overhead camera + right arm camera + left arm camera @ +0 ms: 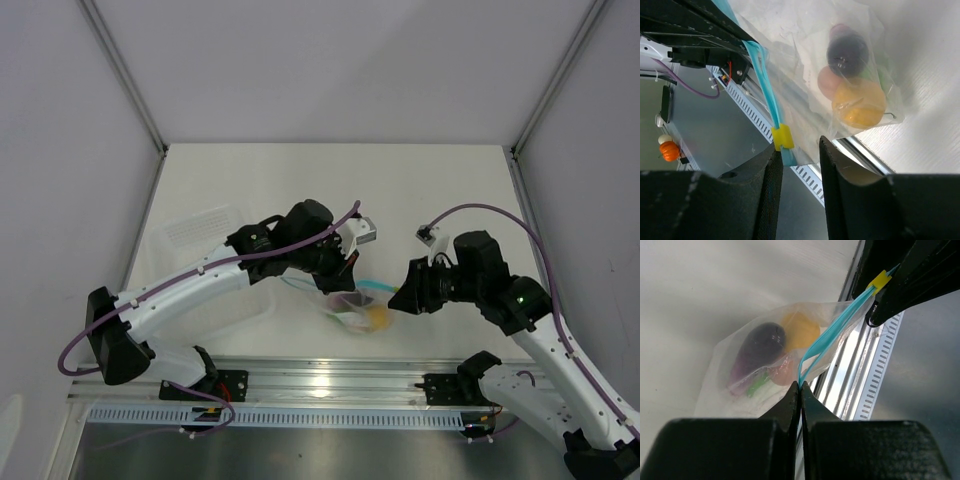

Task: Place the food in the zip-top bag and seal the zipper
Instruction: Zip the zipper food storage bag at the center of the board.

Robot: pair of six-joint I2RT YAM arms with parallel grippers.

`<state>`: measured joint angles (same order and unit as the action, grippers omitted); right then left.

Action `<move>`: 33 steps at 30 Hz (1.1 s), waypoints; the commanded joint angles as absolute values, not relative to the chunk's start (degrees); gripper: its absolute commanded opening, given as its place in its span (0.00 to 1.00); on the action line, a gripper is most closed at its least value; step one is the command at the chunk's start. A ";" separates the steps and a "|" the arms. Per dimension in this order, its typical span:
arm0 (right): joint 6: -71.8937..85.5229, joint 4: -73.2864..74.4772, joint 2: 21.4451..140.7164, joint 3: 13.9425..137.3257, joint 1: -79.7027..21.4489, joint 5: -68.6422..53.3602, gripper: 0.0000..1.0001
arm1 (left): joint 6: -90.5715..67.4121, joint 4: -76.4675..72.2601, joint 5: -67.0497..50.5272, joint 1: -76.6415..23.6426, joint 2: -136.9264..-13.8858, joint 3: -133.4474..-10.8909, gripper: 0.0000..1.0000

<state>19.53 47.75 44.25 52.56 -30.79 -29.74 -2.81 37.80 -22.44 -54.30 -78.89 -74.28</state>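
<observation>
The left pincer (800, 386) was pressed tight on the zipper (835, 327) partway along, holding the zip-top bag (720, 357) up near the front edge of the tabletop (330, 190). Bunched inside the bag were the purple piece (760, 347), yellow piece (801, 330), pink piece (785, 373) and green piece (757, 385). The right pincer (799, 144) stood partly spread at one end of the zipper, with the yellow slider (782, 137) just beside one fingertip.
</observation>
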 commanded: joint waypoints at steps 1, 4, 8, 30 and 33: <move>20.39 46.23 43.15 52.03 -30.32 -28.39 0.37 | -3.78 37.97 -22.32 -53.88 -78.93 -76.55 0.00; 20.92 45.88 42.89 51.86 -30.06 -27.86 0.35 | -3.95 37.97 -22.50 -53.70 -78.75 -76.29 0.01; 21.09 44.48 42.71 51.33 -29.71 -27.69 0.22 | -3.96 37.88 -23.20 -53.53 -78.66 -76.20 0.01; 17.75 36.21 45.17 50.71 -28.48 -42.01 0.00 | -1.93 26.10 -43.59 -53.43 -81.38 -83.84 0.60; 17.32 36.30 45.44 50.89 -28.39 -42.98 0.00 | -1.32 24.35 -43.85 -54.31 -82.88 -83.59 0.64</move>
<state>18.87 38.76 45.50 49.56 -28.62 -39.27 -1.52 27.20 -40.53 -53.36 -81.23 -82.21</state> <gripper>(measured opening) 0.003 0.630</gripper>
